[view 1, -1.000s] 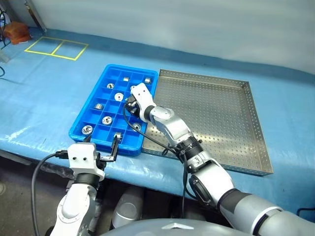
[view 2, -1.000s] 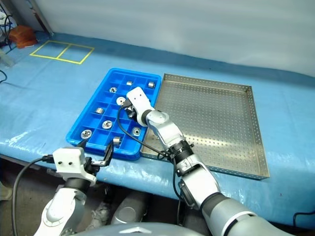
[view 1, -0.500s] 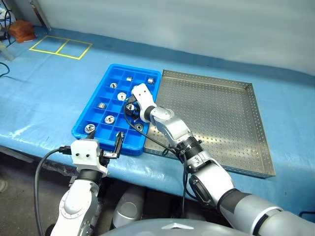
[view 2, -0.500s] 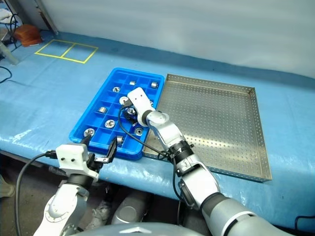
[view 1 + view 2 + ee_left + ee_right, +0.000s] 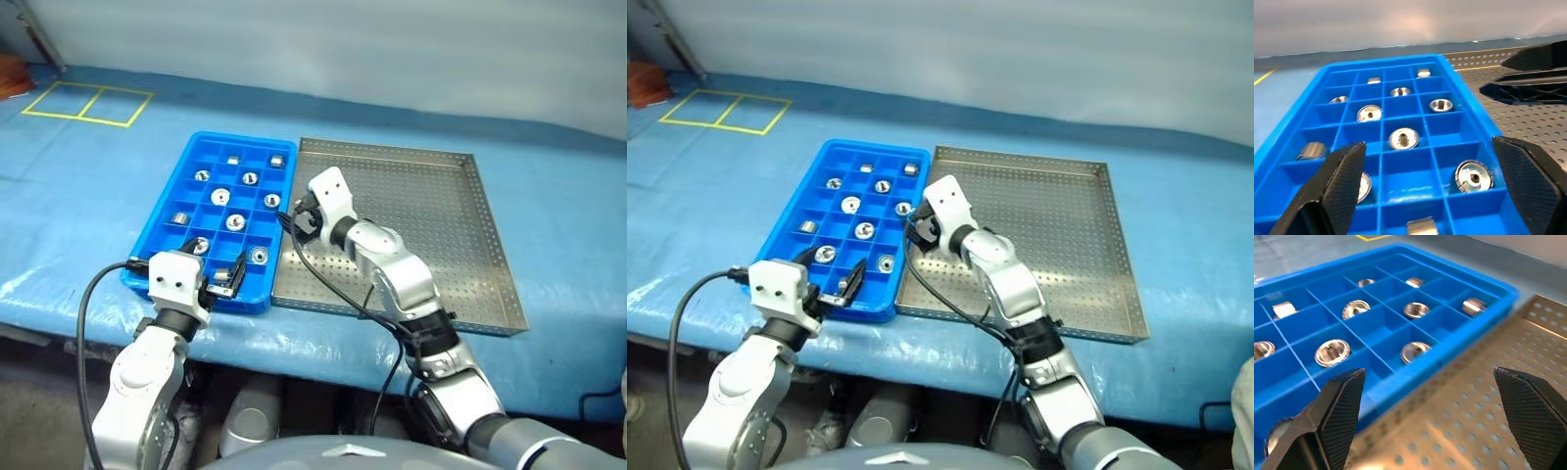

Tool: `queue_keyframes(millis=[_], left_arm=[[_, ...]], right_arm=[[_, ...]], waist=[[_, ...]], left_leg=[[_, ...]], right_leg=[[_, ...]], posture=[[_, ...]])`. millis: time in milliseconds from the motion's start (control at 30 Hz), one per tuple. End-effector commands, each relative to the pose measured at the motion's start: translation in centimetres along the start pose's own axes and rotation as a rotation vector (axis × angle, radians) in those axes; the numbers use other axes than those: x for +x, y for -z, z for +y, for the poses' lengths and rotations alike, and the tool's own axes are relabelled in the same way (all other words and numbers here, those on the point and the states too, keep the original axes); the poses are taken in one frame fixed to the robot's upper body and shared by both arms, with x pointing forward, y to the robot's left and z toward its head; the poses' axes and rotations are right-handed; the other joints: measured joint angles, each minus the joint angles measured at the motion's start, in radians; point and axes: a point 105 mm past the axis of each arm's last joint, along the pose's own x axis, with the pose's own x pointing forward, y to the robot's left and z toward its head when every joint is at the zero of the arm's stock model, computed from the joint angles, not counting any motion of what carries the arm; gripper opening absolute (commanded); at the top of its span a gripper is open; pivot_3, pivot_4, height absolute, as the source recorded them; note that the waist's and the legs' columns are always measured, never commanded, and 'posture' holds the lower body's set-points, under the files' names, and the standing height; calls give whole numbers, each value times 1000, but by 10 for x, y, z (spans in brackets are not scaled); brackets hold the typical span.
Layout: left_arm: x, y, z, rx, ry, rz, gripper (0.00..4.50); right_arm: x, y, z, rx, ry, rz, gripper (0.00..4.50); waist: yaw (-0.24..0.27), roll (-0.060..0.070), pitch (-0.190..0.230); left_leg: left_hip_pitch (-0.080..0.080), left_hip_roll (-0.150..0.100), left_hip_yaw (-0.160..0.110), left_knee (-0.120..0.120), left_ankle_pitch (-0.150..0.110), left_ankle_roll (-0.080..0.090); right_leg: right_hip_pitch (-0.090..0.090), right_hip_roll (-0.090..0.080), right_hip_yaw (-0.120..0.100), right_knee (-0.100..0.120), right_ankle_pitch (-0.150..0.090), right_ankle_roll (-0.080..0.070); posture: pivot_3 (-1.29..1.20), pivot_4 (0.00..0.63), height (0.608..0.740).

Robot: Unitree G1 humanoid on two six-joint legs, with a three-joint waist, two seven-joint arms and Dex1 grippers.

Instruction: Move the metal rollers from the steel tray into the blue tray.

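Note:
The blue tray (image 5: 235,136) lies left of the steel tray (image 5: 431,225) and touches it. Several metal rollers (image 5: 235,223) sit singly in the blue tray's compartments, also visible in the left wrist view as rollers (image 5: 1403,138). The steel tray's perforated floor is bare. My right gripper (image 5: 290,217) hovers open over the steel tray's left rim and points at the blue tray, with nothing between its fingers (image 5: 1339,413). My left gripper (image 5: 833,269) is open and empty at the blue tray's near rim.
Both trays rest on a table covered with a blue sheet (image 5: 88,186). Yellow tape squares (image 5: 73,102) mark the far left. A grey wall (image 5: 343,39) closes the back. The table's front edge (image 5: 323,357) runs just below the trays.
My right gripper has opened and pulled back to the right, from over the blue tray to the steel tray's left rim. The left gripper has edged forward. The camera view has shifted.

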Motion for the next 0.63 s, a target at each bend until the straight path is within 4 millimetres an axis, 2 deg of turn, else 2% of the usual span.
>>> queue_keyframes(millis=[33,167,267,467,633], left_arm=[[9,-5,0,15,50,-18,4500],[24,-3,-1,19,77,-18,4500],[33,-3,-6,25,92,-22,4500],[37,-2,-15,10,133,-19,4500],[32,10,-16,17,158,40,4500]], right_arm=[[-21,-3,-2,4,13,-18,4441],[-42,13,-1,9,25,20,4441],[-55,22,-1,15,51,43,4441],[-71,29,6,-3,45,60,4441],[-74,31,5,5,52,66,4441]], waist=[[-42,0,0],[-104,0,0],[-133,0,0],[-146,0,0],[-147,-1,0]], left_leg=[[0,0,0,0,0,0],[2,0,-1,0,0,0],[3,0,-1,-1,0,0],[4,1,0,0,0,0],[4,0,3,1,0,1]], right_leg=[[0,0,0,0,0,0],[0,0,2,1,3,2],[0,0,4,2,3,3],[1,0,6,2,3,5],[1,0,9,2,3,5]], posture=[[146,150,740],[115,150,740],[104,150,740],[89,150,740],[93,150,740]])
